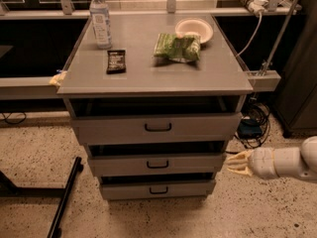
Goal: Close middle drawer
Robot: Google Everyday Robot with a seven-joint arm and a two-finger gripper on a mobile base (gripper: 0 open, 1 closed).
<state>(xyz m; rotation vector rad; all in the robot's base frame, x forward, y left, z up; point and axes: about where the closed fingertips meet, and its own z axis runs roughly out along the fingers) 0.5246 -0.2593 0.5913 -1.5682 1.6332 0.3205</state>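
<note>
The grey cabinet (153,78) has three drawers, all standing a little out with dark gaps above them. The middle drawer (124,165) has a medium-height front and a small black loop handle (157,164). The taller top drawer (114,129) is above it and the slim bottom drawer (124,190) is below it. My gripper (237,163), on a white arm (282,162), is at the right. It is level with the middle drawer's front, just off its right end, and does not touch it.
On the cabinet top stand a water bottle (100,18), a dark snack bar (116,61), a green chip bag (178,47) and a white bowl (194,29). A black stand leg (67,197) lies on the floor at left. Cables (252,125) lie at right.
</note>
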